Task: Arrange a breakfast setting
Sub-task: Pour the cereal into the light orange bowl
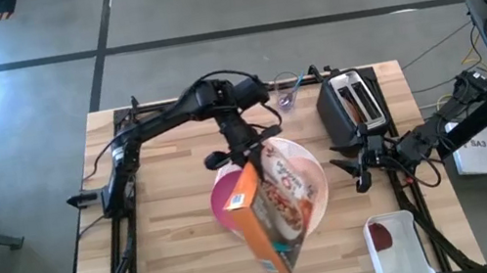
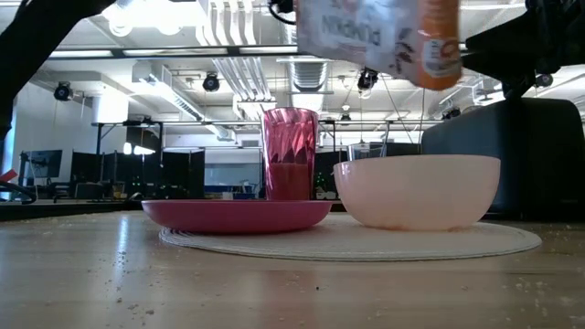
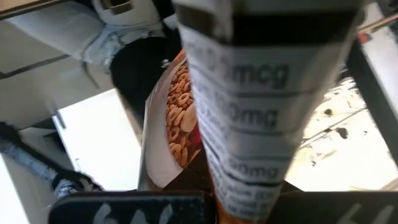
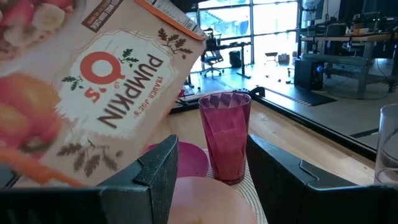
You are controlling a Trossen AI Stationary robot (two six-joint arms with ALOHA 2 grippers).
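An orange cereal box hangs tilted over the setting, with my left gripper shut on it. Below it a large white placemat carries a smaller magenta plate, a pink cup and a pale peach bowl. In the high view the box hides part of the bowl and the cup. My right gripper waits open at the table's right side, level, with the cup ahead of it and nothing between its fingers. My left gripper holds the cereal box by its far end, with the narrow printed side panel running out from between its two fingers. The fingers come from the table's far side, slanting down. The box hangs tilted, lifted clear above the plate and the bowl.
A black two-slot toaster stands at the far right. A clear glass stands by the far edge. A white tub sits at the near right corner. Bare wood lies on the table's left and near sides.
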